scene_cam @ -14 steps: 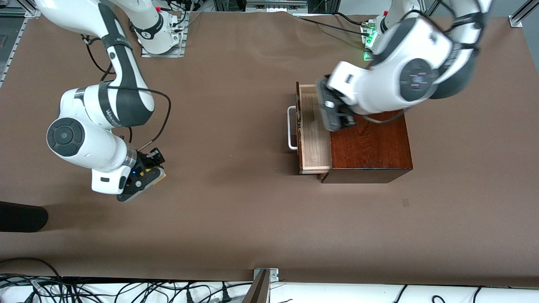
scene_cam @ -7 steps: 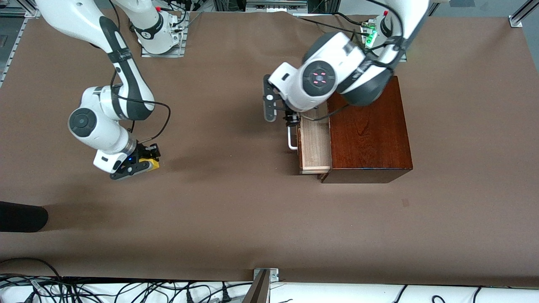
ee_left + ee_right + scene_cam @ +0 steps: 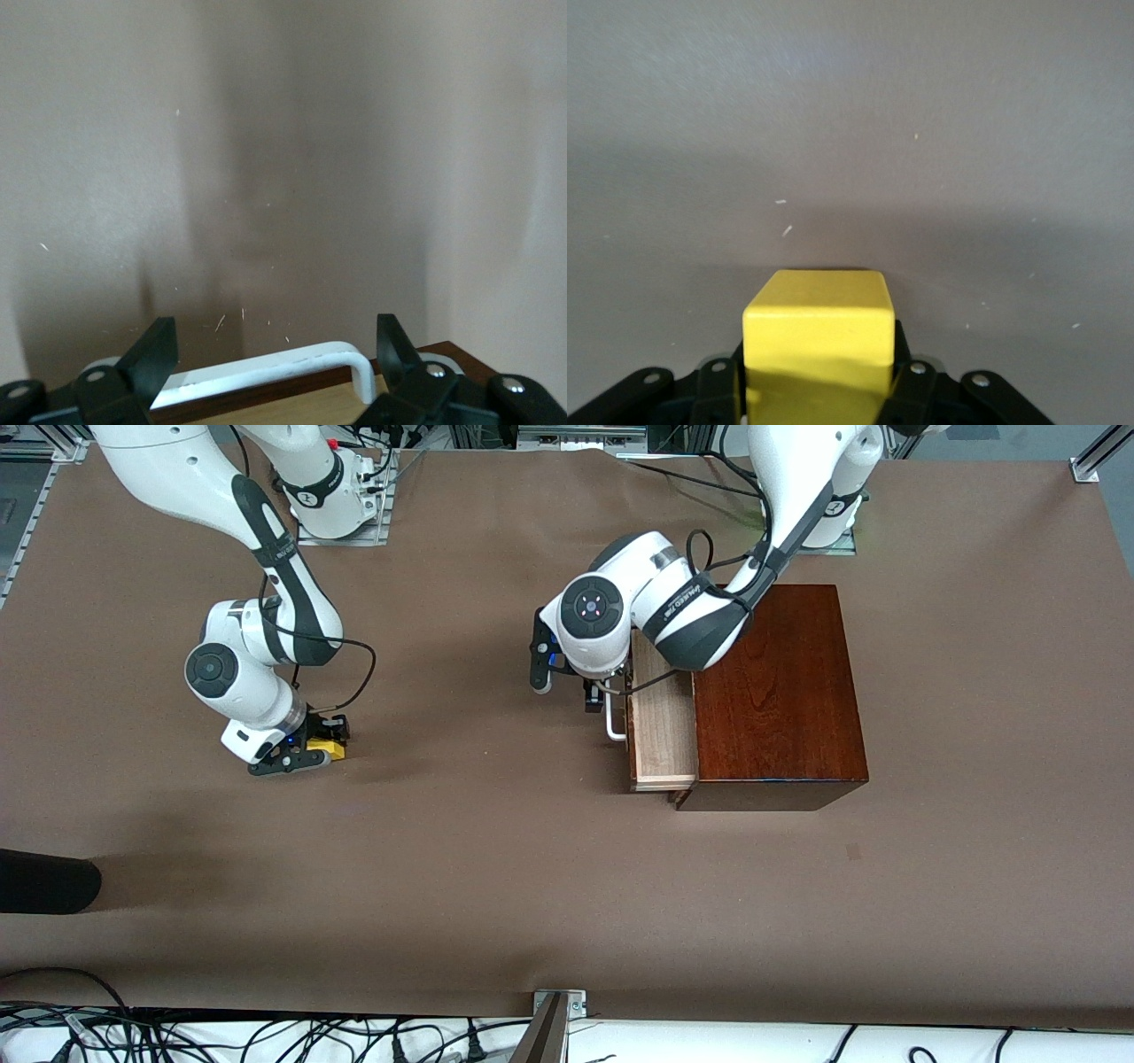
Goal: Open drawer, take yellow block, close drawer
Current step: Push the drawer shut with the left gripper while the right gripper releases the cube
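Drawer (image 3: pixel 660 731) half out of wooden box (image 3: pixel 778 695) — light, slides easily; push dark front beside white loop handle (image 3: pixel 275 369). My left gripper (image 3: pixel 567 682), fingers spread, hovers at handle. Yellow block (image 3: pixel 818 332) — rigid, light — pinched in right gripper (image 3: pixel 306 755), low over table (image 3: pixel 496 868), toward nine o'clock from drawer.

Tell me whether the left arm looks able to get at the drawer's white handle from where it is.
Probably yes. The left gripper is open right at the white handle of the drawer, one finger on each side, and nothing else lies between them.
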